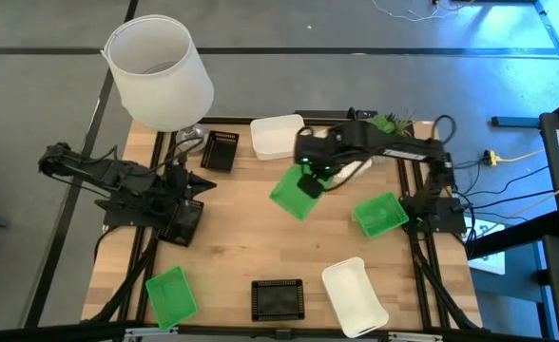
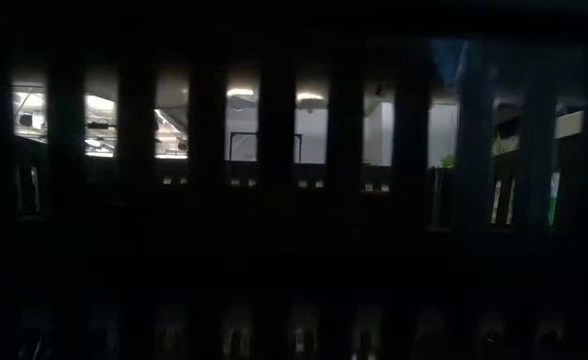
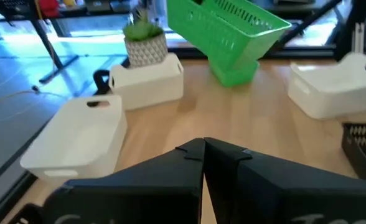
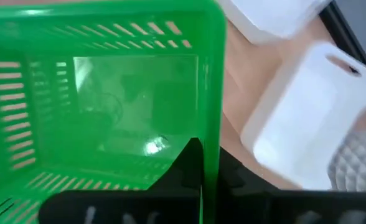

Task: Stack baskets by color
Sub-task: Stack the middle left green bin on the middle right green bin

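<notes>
1. You see the left pincer (image 1: 186,224) at the left side of the surface (image 1: 241,237), its fingers pressed together on nothing.
2. Near the front left corner lies a green basket (image 1: 172,294), its long axis running front to back, slightly skewed.
3. A black mesh basket (image 1: 221,150) sits at the back left, near the lampshade (image 1: 158,71), its long axis running roughly front to back.
4. A second black mesh basket (image 1: 277,298) rests at the front middle, its long axis across the surface.
5. A white basket (image 1: 278,136) lies at the back middle, its long axis running left to right.
6. The right pincer (image 1: 310,180) is closed on the rim of a held green basket (image 1: 295,193) over the middle; in the left wrist view that basket (image 3: 226,28) is tilted and clear of the wood.
7. Another white basket (image 1: 354,296) lies front right, its long axis on a diagonal.
8. A third green basket (image 1: 379,214) sits on the right, skewed, with one corner toward the front.
9. You count three green, three black and at least two white; a further white shape shows under the right arm, partly hidden.
</notes>
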You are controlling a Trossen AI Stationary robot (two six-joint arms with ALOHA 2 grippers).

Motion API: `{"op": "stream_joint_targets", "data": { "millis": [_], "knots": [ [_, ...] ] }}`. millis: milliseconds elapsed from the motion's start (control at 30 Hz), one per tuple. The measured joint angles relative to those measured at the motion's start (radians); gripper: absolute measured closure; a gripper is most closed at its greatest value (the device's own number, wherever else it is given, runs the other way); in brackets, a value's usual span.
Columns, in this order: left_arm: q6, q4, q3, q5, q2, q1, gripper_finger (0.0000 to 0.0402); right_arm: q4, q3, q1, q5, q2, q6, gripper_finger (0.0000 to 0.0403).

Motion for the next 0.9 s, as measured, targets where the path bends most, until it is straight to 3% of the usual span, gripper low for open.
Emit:
{"op": "stream_joint_targets", "data": {
  "millis": [200, 500, 667, 900],
  "knots": [
    [-0.005, 0.134, 0.0, 0.006, 0.073, 0.026, 0.0401, -0.004, -0.311, 0.0, -0.026, -0.224, 0.177, 0.0403],
    [-0.017, 0.174, 0.0, 0.066, 0.162, 0.065, 0.0401, -0.002, -0.747, 0.026, -0.089, -0.528, 0.468, 0.0403],
    [-0.035, 0.197, 0.0, 0.086, 0.189, 0.088, 0.0401, -0.003, -0.94, 0.029, -0.088, -0.621, 0.581, 0.0403],
    [-0.041, 0.198, 0.0, 0.086, 0.193, 0.114, 0.0401, 0.001, -1.13, 0.029, -0.119, -0.65, 0.641, 0.0403]
  ]
}}
